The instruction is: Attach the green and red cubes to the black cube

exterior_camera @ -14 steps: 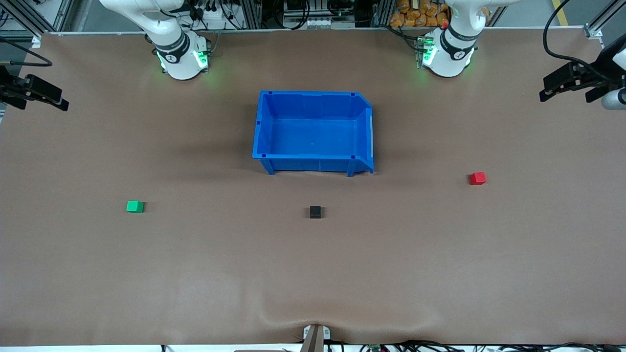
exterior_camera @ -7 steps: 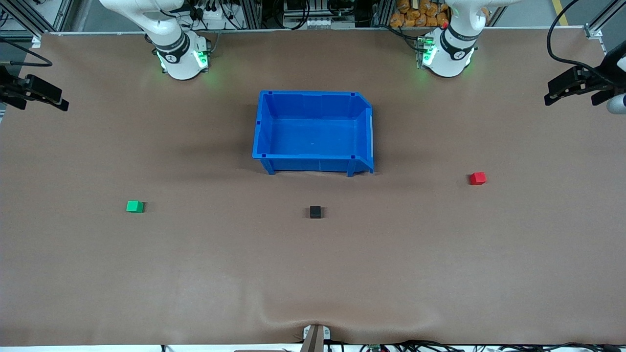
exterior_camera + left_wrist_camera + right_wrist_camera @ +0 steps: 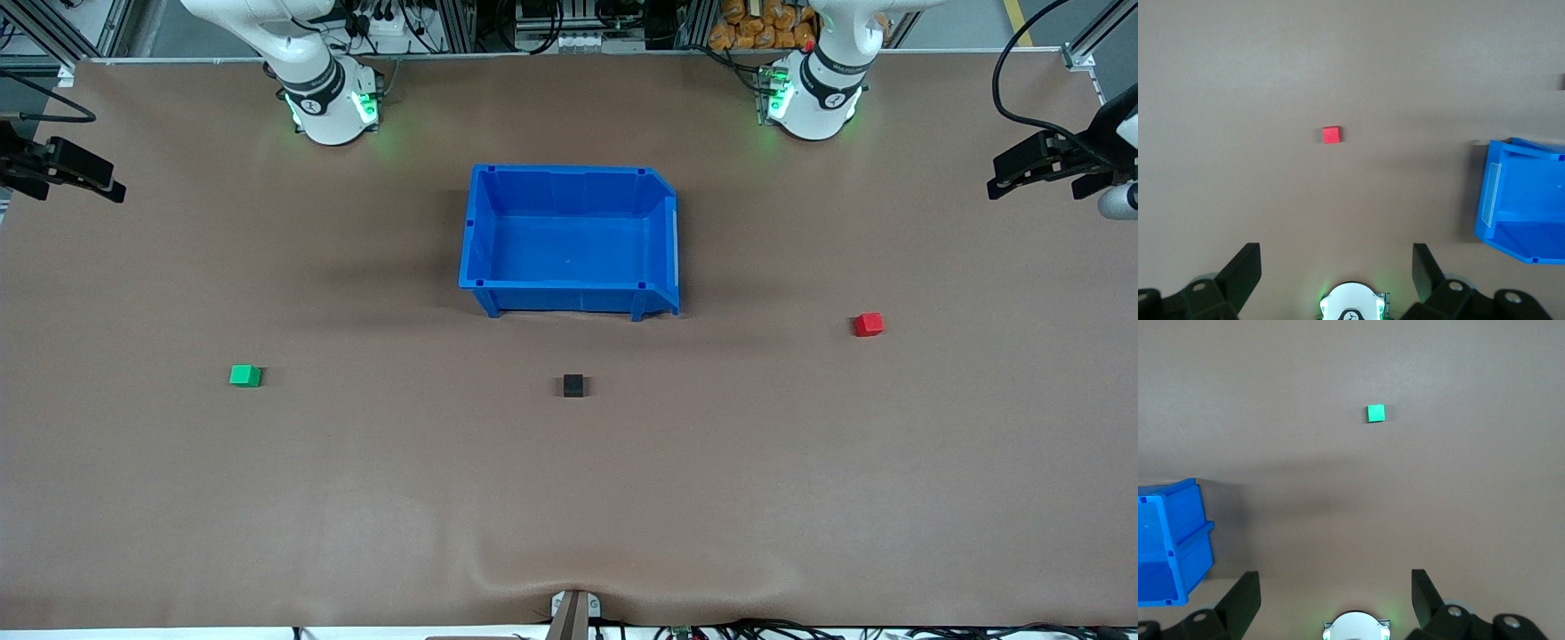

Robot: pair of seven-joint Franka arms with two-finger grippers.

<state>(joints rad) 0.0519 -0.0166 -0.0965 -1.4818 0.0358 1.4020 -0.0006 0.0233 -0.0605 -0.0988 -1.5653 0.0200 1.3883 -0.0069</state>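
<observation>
Front view: a tiny matte black cube (image 3: 573, 385) sits at the frame's centre on the brown table (image 3: 569, 498), just nearer the camera than an open blue plastic bin (image 3: 478, 258). A tiny bright green cube (image 3: 244, 375) lies at mid-left of the frame, toward the right arm's end; a tiny bright red cube (image 3: 869, 324) lies at mid-right, toward the left arm's end. All three are well apart. The left gripper (image 3: 1022, 173) hangs at the upper right edge, the right gripper (image 3: 76, 169) at the upper left edge; both have fingers spread wide, grasping nothing.
</observation>
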